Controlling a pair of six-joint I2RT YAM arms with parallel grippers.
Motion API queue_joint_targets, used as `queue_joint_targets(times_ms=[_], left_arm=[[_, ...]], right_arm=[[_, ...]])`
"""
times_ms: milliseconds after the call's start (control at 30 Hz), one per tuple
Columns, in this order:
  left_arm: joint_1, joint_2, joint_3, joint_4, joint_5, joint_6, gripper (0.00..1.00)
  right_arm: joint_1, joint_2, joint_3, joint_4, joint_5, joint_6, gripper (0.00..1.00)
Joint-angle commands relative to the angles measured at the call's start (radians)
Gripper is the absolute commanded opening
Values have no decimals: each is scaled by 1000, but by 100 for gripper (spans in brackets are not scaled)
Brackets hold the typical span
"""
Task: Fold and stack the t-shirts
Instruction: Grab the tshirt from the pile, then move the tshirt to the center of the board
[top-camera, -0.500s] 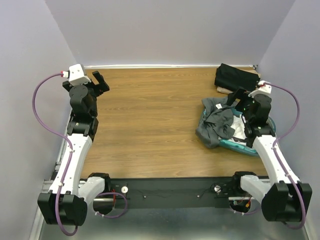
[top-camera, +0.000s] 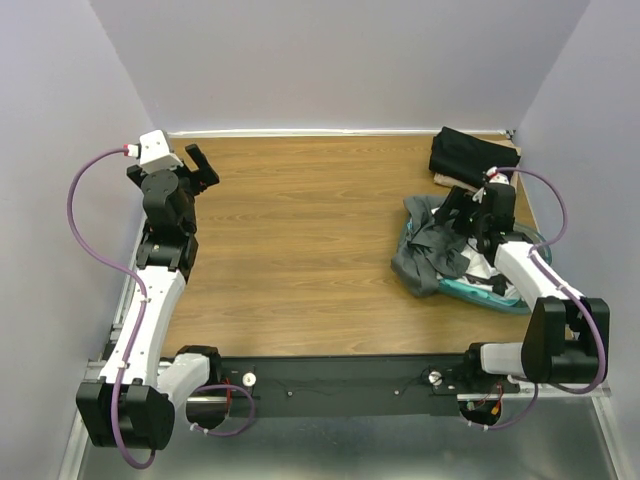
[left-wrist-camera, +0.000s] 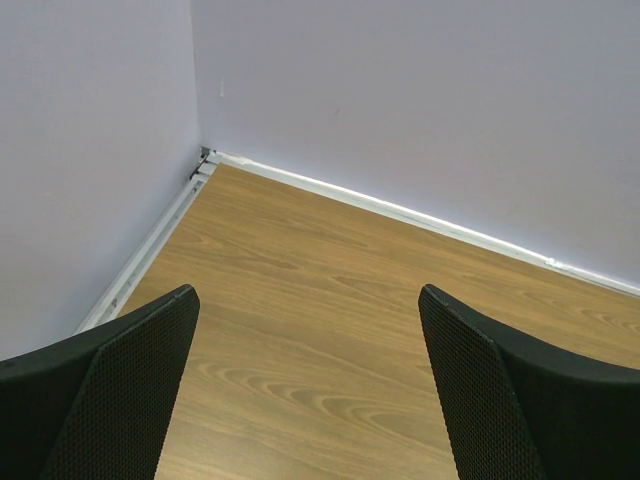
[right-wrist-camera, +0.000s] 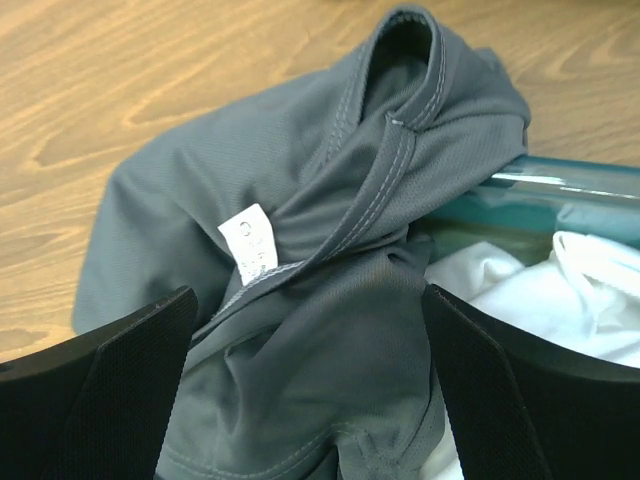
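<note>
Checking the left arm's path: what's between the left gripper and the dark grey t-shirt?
Only bare wooden table between left gripper and dark grey t-shirt, nothing on it; the top external view shows that.

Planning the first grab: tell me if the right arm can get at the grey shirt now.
Probably yes: the right gripper hangs open right over the grey shirt, with nothing lying on it.

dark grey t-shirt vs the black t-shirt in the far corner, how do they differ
The dark grey fabric t-shirt is crumpled; the black fabric t-shirt is a compact folded bundle. The grey one drapes over the rim of the translucent teal plastic tub; the black one rests at the far edge of the wooden table. Both sit on the right side.
</note>
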Motion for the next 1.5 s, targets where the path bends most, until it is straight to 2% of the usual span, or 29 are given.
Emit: queue_joint_targets(times_ms=[0,200,300,367,400,467,500,733,867,1000,1167,1333,1467], left_arm=[[-5,-1,-18,-9,-27,-8,98],[-5,5,-14,-19,-27,-13,98],[-5,4,-13,-22,-30,-13,98],[-5,5,-10,-25,-33,-12,98],[-5,10,-8,-26,-36,-12,98],[-5,13,-1,-29,-36,-12,98],[-5,16,1,-30,-36,-13,98],[-5,17,32,-41,-39,-15,98],[-5,20,44,-41,-35,-21,98],[-5,33,51,-41,-19,-28,98],[-5,37,50,-42,-4,-36,98],[-5,36,50,-52,-3,-27,98],[-5,25,48,-61,-7,-13,98]], right_arm=[[5,49,34,-36,-10,16,99],[5,85,29,-48,4,36,96],[6,91,31,-51,-16,27,81],[6,89,40,-57,-53,23,57],[6,85,46,-60,-68,22,36],[5,74,69,-74,-115,23,16],[6,69,80,-80,-126,28,10],[9,-50,256,-163,-198,22,0],[23,-107,373,-169,-260,-22,0],[70,-93,528,-171,-326,-15,0],[242,-15,706,-171,-350,-24,0],[417,150,929,-171,-389,-15,0],[500,219,1029,-169,-408,-7,0]])
